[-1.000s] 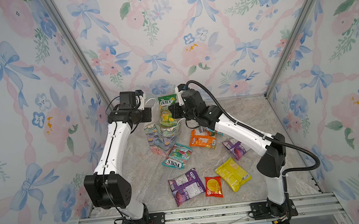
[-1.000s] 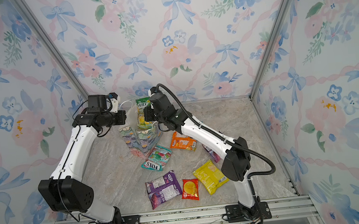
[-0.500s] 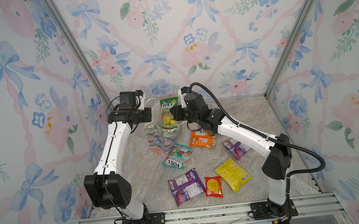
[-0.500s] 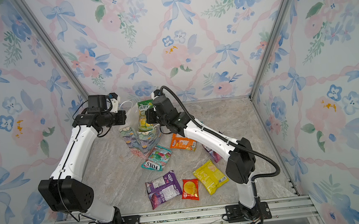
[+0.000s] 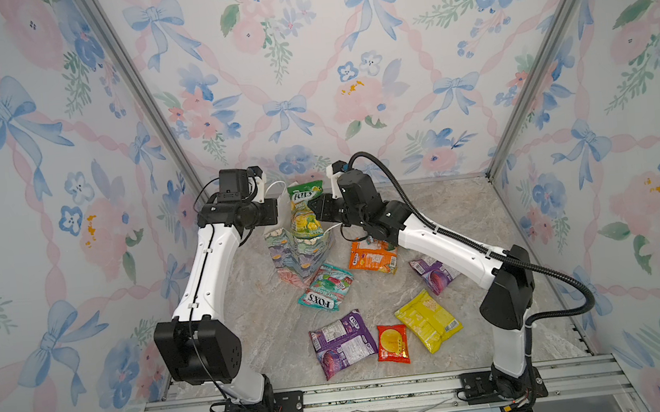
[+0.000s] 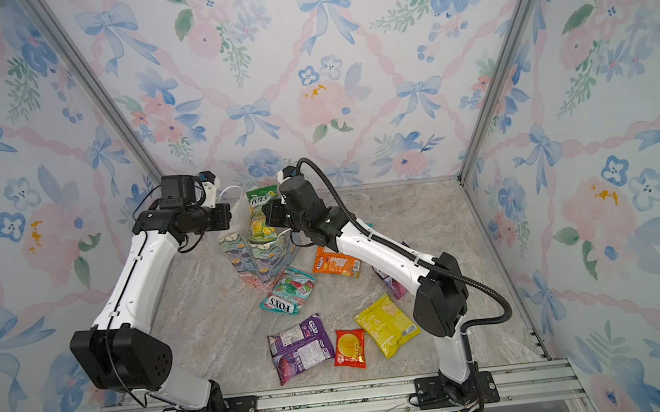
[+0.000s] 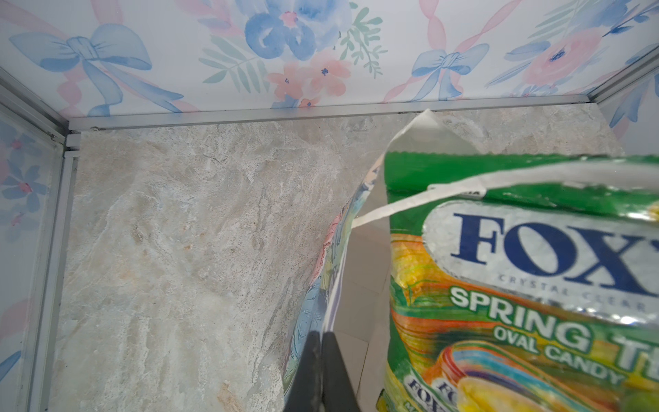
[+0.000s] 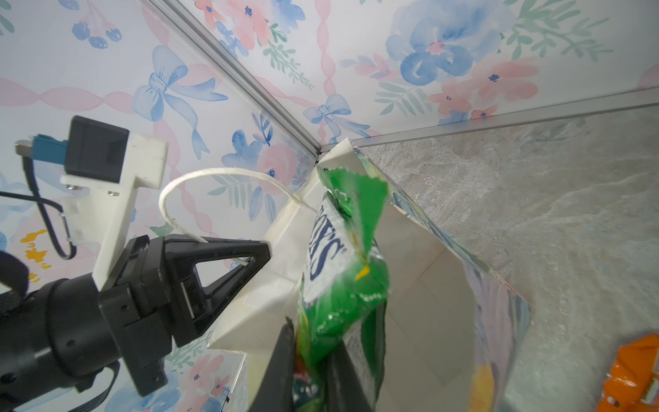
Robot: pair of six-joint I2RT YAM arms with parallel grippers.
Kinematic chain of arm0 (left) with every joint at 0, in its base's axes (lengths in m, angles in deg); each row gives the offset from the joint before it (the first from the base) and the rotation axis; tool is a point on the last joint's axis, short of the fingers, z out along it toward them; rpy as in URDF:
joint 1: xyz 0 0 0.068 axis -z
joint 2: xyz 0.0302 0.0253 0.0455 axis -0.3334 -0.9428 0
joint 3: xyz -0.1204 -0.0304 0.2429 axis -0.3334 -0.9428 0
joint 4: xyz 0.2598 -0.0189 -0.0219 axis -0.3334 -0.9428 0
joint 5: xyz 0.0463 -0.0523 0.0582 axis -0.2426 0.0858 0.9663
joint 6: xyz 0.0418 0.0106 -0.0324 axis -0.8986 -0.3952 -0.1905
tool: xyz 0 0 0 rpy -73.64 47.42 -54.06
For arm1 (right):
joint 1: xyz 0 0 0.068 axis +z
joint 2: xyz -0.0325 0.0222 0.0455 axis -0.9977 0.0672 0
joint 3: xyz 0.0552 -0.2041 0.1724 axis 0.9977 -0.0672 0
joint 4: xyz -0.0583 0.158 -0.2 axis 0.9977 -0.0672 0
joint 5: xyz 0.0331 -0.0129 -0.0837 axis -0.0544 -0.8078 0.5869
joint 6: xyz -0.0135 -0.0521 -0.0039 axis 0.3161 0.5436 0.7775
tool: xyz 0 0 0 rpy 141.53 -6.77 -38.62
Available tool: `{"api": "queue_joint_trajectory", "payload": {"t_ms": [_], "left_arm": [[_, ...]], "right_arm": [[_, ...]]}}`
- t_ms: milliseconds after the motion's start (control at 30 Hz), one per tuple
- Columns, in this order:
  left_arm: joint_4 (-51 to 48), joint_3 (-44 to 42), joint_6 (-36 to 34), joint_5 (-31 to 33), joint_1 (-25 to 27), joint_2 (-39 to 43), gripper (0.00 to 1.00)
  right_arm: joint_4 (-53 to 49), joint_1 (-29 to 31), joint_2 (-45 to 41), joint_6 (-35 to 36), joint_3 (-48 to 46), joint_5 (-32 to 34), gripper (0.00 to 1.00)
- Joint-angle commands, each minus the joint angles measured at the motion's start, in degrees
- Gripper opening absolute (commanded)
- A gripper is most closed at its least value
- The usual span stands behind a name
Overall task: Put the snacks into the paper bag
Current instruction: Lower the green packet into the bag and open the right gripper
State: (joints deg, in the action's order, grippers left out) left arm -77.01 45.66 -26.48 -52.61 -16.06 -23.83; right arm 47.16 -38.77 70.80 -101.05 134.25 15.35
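– At the mouth of the small upright paper bag (image 5: 283, 258) painted with pastel flowers, what do you see?
– A glossy green-and-yellow plastic packet (image 5: 305, 214) marked FOX'S stands upright there. Its lower end dips behind the bag's front rim and most of it rises above the rim. The right tool (image 8: 312, 342) pinches it, with a dark finger (image 8: 278, 367) on each face.
– And the left tool (image 7: 322, 335)?
– It is pressed together on the bag's rim, on the side away from the right arm, with the paper wall caught between its fingers (image 7: 311, 367). A white cord handle (image 8: 214, 176) arches up just beside that grip. A second cord (image 7: 410, 203) crosses the front of the packet.
– Is the bag open?
– Yes. Its white inside shows behind the hanging packet in the right wrist view.
– Where are the other snacks?
– They all lie flat on the marbled grey surface (image 5: 446, 211), on the side of the bag toward the arms' bases. A teal plastic packet (image 5: 324, 289) rests against the bag's base. A flat orange plastic packet (image 5: 371, 258) lies just beside the bag, under the right arm. A small purple plastic packet (image 5: 433, 273) lies beyond the orange one. Well apart from the bag are a large purple plastic packet (image 5: 343, 343), a small red plastic packet (image 5: 393, 344) just beside it, and a yellow plastic packet (image 5: 428, 326) next to the red one.
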Motion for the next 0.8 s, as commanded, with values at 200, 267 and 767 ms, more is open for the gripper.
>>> {"api": "queue_joint_trajectory", "payload": {"t_ms": [200, 267, 767], "left_arm": [[-0.95, -0.79, 0.43, -1.08, -0.39, 0.79, 0.0], [-0.95, -0.91, 0.46, -1.14, -0.43, 0.83, 0.0], [-1.03, -1.4, 0.17, -0.89, -0.72, 1.05, 0.0]], "right_arm": [[1.45, 0.54, 2.07, -1.14, 1.02, -0.57, 0.0], [1.55, 0.49, 2.4, -1.25, 1.13, -0.59, 0.0], [-2.07, -0.38, 1.57, 6.23, 7.29, 0.48, 0.7]]}}
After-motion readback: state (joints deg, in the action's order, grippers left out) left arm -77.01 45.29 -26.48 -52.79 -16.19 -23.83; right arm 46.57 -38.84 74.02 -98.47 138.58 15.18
